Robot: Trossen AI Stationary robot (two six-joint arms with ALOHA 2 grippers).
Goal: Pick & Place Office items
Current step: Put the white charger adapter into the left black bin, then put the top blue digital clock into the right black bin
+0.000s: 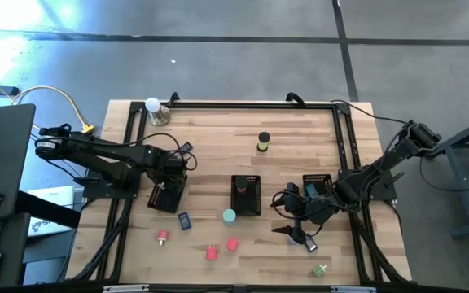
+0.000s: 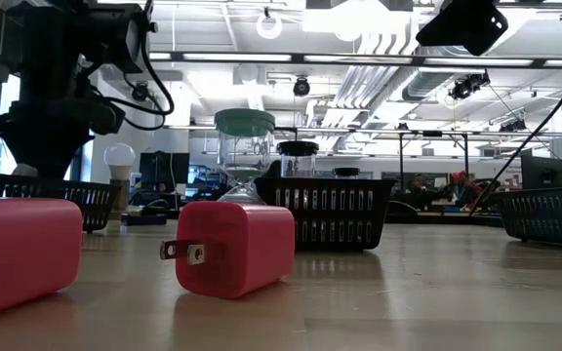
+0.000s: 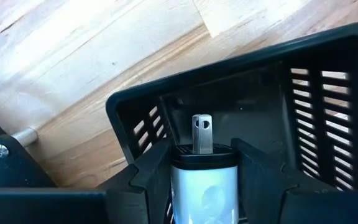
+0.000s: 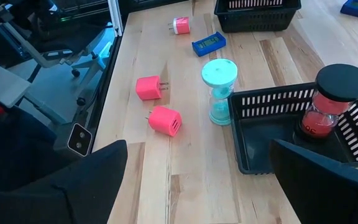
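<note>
left gripper [image 1: 168, 181]: over the left tray [image 1: 166, 198], fingers clamped on a white charger block [image 3: 204, 186].
charger axis: long axis ran out along the fingers, metal prong [image 3: 202, 133] leading, aimed down at the tray's black floor. my call, the drop turned on this one relation: block already inside the tray's rim, floor just beyond the prong.
blue rectangle [image 1: 184, 220]: flat on the wood just near-right of the left tray, long axis running near to far.
small red plug [image 1: 162, 236]: further toward the near edge, left arm the closer one.
pink chargers [image 1: 232, 244]: two lay close together near the near edge, about midway between the arms; in the low view the prongs [image 2: 181, 253] of one pointed left.
teal hourglass [image 1: 229, 216]: upright, just left of the centre tray [image 1: 246, 195].
red hourglass [image 4: 325, 109]: upright inside the centre tray.
black and yellow piece [image 1: 264, 143]: alone, far centre.
right gripper [image 1: 298, 229]: right of the centre tray, fingers apart, nothing between them; pink chargers lay to its near-left.
green bit [image 1: 320, 269]: near-right, closest to the right arm.
</note>
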